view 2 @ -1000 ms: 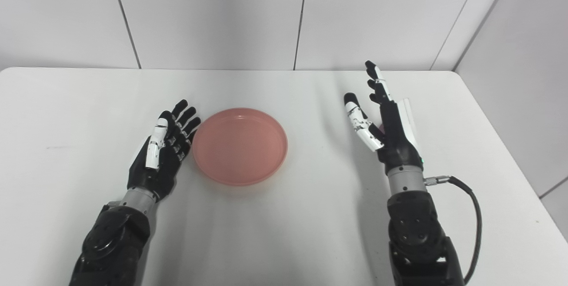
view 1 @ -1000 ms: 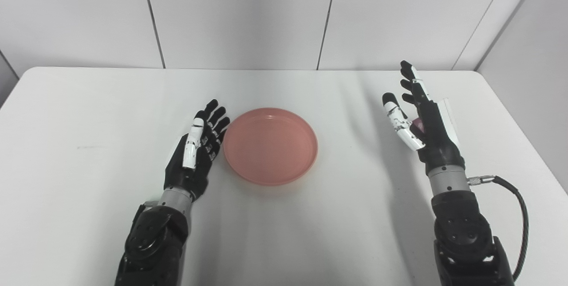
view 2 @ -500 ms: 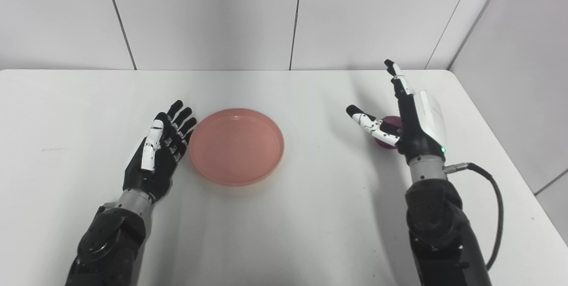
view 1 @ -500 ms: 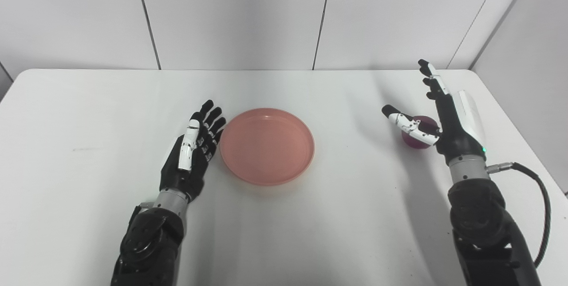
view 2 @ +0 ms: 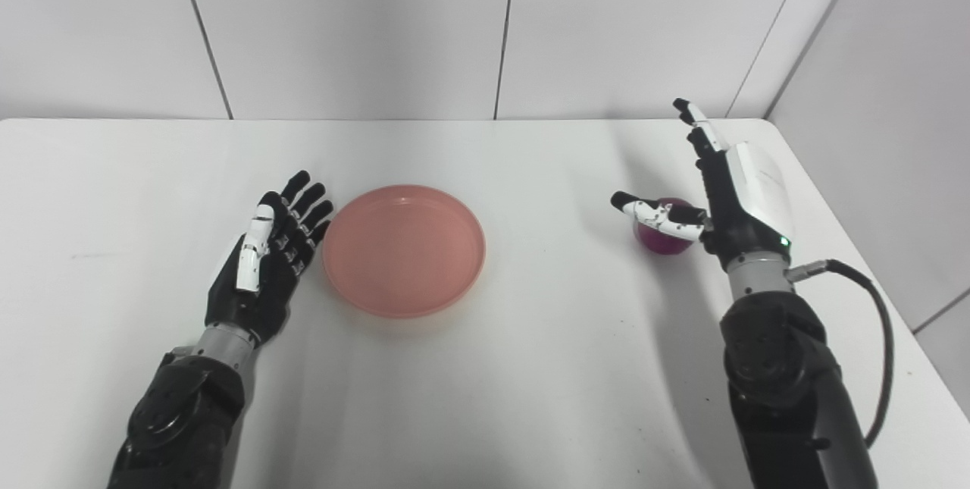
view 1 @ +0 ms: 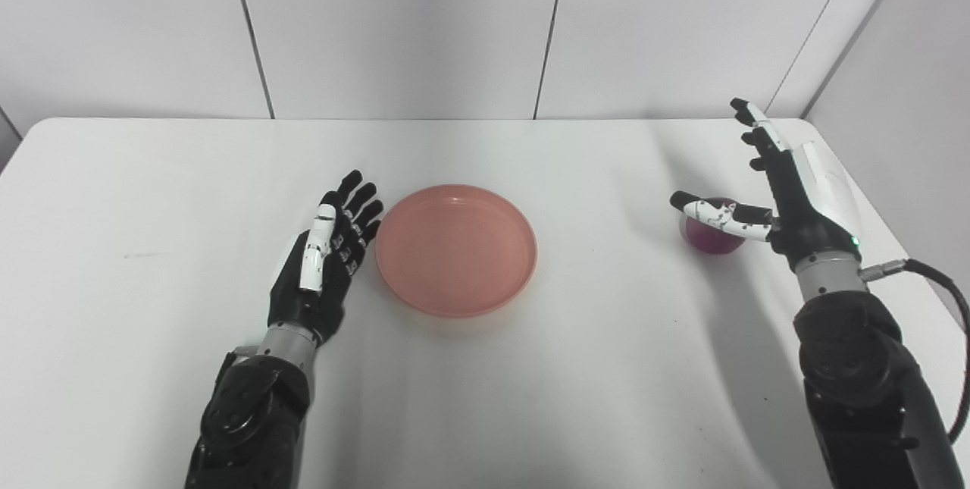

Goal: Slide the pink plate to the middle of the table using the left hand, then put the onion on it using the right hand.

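Observation:
The pink plate [view 1: 455,249] lies on the white table [view 1: 530,368] near its middle. My left hand [view 1: 324,262] is open, palm toward the plate, just left of its rim with a small gap. The purple onion [view 1: 711,231] sits on the table at the right. My right hand [view 1: 788,197] is open beside it, fingers raised, with the thumb across the onion's near top. The onion also shows in the right eye view [view 2: 663,235], partly hidden by the thumb.
White wall panels stand behind the table's far edge. The table's right edge runs close to my right arm, where a black cable [view 1: 943,284] loops from the wrist.
My right hand has moved right and a little away, uncovering the onion. My left hand has drawn back slightly from the plate. The plate stays put; the camera shifted a little.

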Controlling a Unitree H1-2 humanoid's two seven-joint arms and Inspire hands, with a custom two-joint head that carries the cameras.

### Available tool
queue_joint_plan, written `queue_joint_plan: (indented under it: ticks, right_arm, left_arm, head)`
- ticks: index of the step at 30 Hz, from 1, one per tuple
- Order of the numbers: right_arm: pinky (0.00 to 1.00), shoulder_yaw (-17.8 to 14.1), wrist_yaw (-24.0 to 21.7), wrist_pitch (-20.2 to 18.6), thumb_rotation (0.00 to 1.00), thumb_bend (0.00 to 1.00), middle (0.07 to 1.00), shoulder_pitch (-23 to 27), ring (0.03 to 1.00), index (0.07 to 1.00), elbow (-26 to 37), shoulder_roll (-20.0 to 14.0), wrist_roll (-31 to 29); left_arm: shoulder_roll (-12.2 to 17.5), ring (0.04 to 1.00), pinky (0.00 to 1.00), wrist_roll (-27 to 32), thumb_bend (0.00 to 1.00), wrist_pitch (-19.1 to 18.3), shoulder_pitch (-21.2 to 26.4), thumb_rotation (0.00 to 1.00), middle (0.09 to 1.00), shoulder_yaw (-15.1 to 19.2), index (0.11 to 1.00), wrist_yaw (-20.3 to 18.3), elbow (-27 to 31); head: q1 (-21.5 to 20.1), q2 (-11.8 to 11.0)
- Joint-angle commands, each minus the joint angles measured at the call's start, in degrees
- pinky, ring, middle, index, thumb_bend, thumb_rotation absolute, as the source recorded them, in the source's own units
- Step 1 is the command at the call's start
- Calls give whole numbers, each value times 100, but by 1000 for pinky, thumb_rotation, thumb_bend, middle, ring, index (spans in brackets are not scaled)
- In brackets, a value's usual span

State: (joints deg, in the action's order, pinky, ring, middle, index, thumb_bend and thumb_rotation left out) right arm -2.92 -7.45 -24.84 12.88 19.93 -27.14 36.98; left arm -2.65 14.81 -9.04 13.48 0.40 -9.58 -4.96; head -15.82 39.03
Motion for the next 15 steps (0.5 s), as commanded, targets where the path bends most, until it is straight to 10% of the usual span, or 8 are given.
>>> queue_joint_plan:
  ticks: [1, 15]
  right_arm:
    - [753, -122, 26, -64, 386, 1000, 920, 199, 867, 943, 19, -197, 91]
    - [772, -295, -7, -59, 389, 1000, 921, 44, 880, 928, -549, -406, 101]
  left_arm:
    - [34, 949, 955, -20, 475, -90, 3, 1000, 956, 15, 934, 42, -23]
    - [65, 949, 952, 27, 471, -131, 2, 1000, 958, 52, 936, -12, -51]
  head:
    - [4, -5]
    - [-19, -102]
